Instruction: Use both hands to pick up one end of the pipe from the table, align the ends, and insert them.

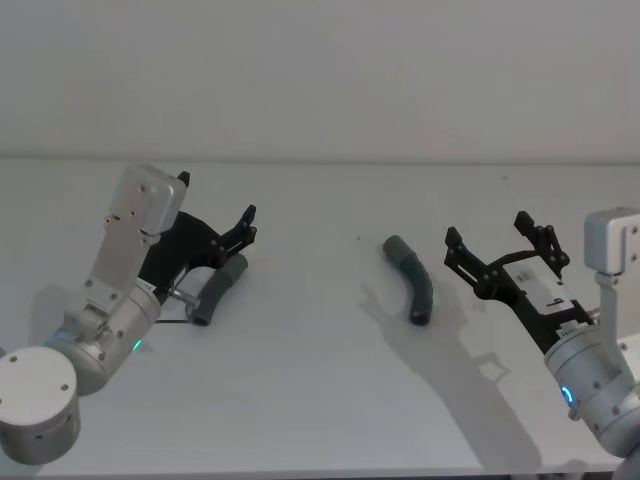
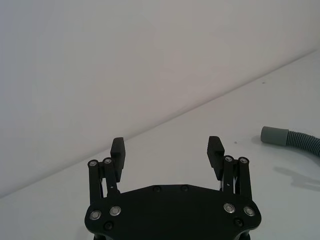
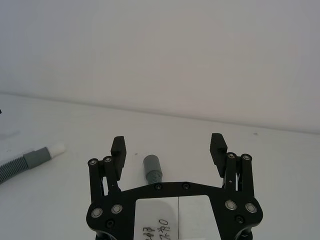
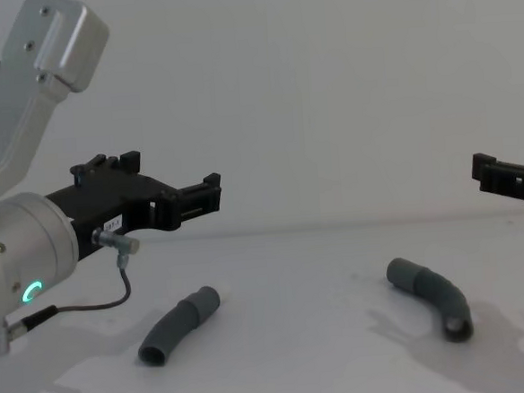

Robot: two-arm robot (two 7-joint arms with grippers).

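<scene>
Hovering over the counter (image 1: 320, 410) with fingers spread wide and nothing between them, the left gripper (image 1: 216, 198) hangs above the left pipe piece (image 1: 220, 288). That piece lies flat near the counter's left side with its pale tip (image 3: 56, 148) turned toward the middle. The right gripper (image 1: 487, 228) is likewise released and empty, raised off the counter just to the right of the right pipe piece (image 1: 412, 282). The right wrist view looks out between the fingers onto that piece's grey collar (image 3: 151, 163). The two pieces lie well apart and no finger touches either, so the step in hand looks like the approach before the grasp, with pickup, alignment and insertion all to come. The next move would call for each gripper to come down over its own piece so the open fingers straddle the ribbed body a little back from the mating end. They would then need to close firmly enough that the curved tube does not roll or swivel. The left gripper seems to need a downward tilt, since its fingers point out across the counter rather than at the piece below. Once both are lifted, the pale tip and the collar would have to meet face to face on one line — the curve of each piece likely makes that the fussy part.
</scene>
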